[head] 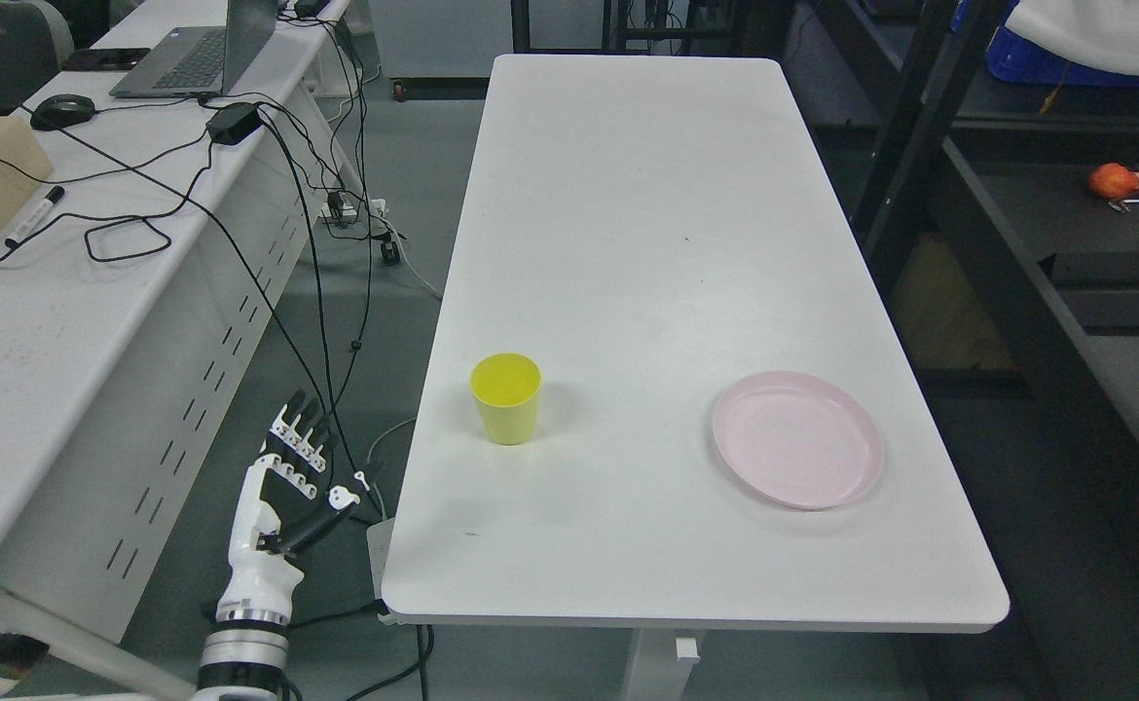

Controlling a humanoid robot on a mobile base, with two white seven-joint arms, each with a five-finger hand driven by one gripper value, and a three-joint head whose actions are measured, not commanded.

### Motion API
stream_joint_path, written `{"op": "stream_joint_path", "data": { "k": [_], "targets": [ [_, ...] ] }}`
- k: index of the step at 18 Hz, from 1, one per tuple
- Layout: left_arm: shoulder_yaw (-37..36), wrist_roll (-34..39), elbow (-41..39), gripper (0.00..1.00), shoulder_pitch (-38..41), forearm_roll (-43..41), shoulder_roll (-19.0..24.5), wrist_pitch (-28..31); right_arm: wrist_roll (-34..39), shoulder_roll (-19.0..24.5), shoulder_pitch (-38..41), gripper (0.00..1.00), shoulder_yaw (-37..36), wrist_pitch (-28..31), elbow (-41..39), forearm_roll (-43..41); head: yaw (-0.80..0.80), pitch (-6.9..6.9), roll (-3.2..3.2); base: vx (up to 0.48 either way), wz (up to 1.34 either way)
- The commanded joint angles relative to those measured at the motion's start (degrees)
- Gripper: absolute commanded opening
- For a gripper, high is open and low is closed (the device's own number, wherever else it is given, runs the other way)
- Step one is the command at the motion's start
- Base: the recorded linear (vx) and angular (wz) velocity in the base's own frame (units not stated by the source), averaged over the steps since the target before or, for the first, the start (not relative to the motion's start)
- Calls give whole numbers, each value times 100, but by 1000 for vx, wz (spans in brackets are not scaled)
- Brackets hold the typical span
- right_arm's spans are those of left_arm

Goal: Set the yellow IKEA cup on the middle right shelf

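The yellow cup (506, 397) stands upright on the white tabletop (647, 243), near its left edge, well apart from the pink plate (797, 452). My left hand (289, 477) is held level beside the tabletop, a little above its height, fingers spread and holding nothing. I should move it right, over the edge, then close gently around the cup's side. The dark shelf (1037, 292) on the right is probably where the cup goes.
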Motion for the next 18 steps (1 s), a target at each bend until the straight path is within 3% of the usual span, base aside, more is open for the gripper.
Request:
{"op": "stream_joint_path", "data": {
  "k": [1, 7, 14, 18],
  "targets": [
    [99, -13, 25, 99, 114, 173, 100, 29, -5, -100, 79, 99, 97, 5, 0, -141, 0, 0, 0, 0, 0],
    [187, -13, 323, 99, -315, 129, 201, 46, -5, -100, 79, 99, 97, 5, 0, -141, 0, 0, 0, 0, 0],
    [135, -180, 1078, 99, -1185, -521, 369, 29, -5, -100, 79, 99, 97, 5, 0, -141, 0, 1, 0, 0, 0],
    [144, -381, 2150, 99, -1888, -574, 378, -76, -5, -100, 79, 99, 105, 5, 0, -141, 0, 1, 0, 0, 0]
  ]
}}
